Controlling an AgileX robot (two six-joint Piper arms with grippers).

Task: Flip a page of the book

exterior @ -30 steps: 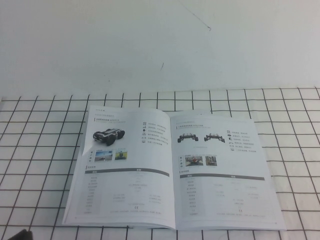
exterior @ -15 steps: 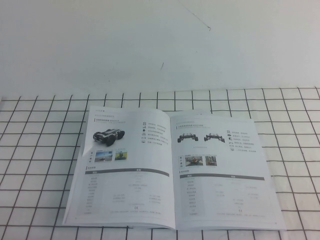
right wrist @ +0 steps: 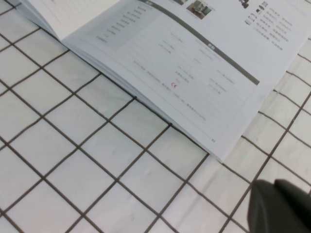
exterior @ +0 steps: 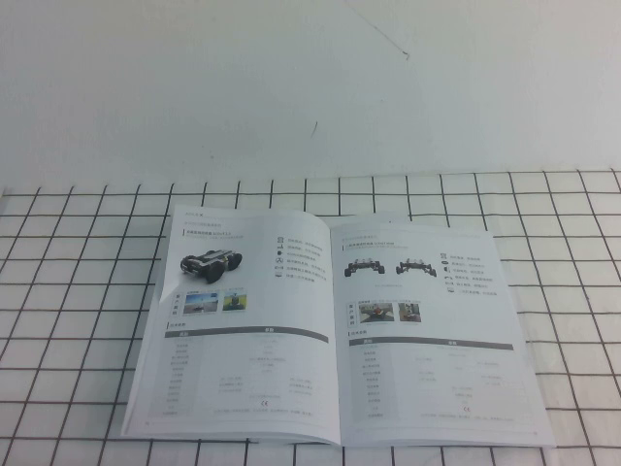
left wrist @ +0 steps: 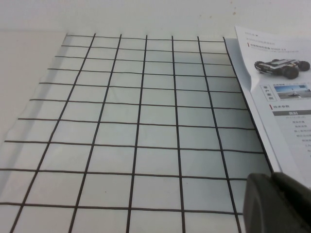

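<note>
The book lies open and flat on the grid cloth, showing white inner pages with vehicle photos and tables. Its left page shows in the left wrist view, and its near right corner in the right wrist view. The cover page with the robots photo is hidden beneath the left-hand leaves. My left gripper is shut and empty, above the cloth just off the book's left edge. My right gripper is shut and empty, above the cloth near the book's front right corner. Neither gripper shows in the high view.
A white cloth with a black grid covers the near part of the table. Beyond it lies a bare white surface. Wide cloth lies to the book's left.
A dark part of my left arm at the high view's lower left corner has drawn back out of sight. The book has not moved.
</note>
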